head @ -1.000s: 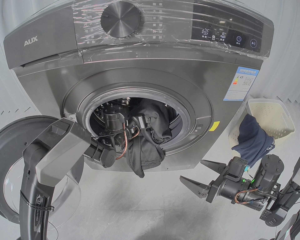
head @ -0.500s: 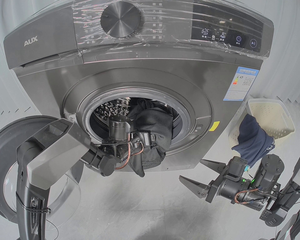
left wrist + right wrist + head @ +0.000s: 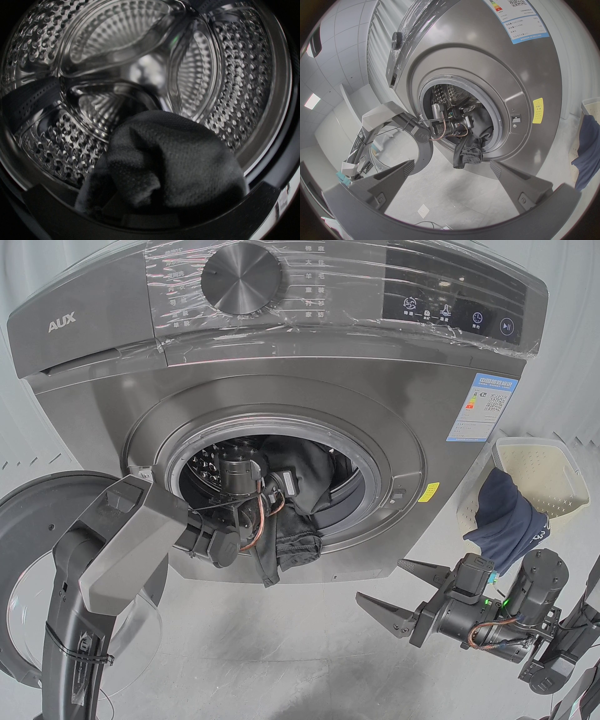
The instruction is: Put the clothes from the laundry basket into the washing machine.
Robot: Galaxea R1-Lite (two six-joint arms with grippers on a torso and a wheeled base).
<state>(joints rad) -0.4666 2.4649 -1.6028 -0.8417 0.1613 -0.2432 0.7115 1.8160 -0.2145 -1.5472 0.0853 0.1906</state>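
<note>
1. The black garment (image 3: 309, 474) sits in the washer (image 3: 375, 390) mouth. Its upper bulk is inside the drum (image 3: 243, 78), and a folded tail hangs over the lower rim of the opening, clear of the floor (image 3: 281, 640).
2. The left arm (image 3: 125, 534) reaches through the opening, with its wrist (image 3: 237, 472) just beside the garment. The left gripper is buried in the cloth, and it is gripping it.
3. In the left wrist view, the garment (image 3: 175, 156) bulges as a rounded lump of fine knit, low in the drum and near the front rim.
4. The right gripper (image 3: 379, 580) hangs in front of the washer's lower right, well apart from the garment. Its two dark, pointed fingers (image 3: 431, 571) are spread wide with nothing between them.
5. The basket (image 3: 562, 459) stands on the floor to the right of the washer. It is cream plastic with perforated walls, and its mouth is tilted toward the camera.
6. A navy garment (image 3: 506, 521) is draped over the basket's near rim and spills down outside it.
7. The drum is shiny steel, dimpled and pierced with small holes, with dark ribs across its wall.
8. The washer is grey brushed metal. Its round door (image 3: 37, 534) is swung open to the left, and clear film (image 3: 312, 296) is wrapped over the panel with the dial (image 3: 242, 277).
</note>
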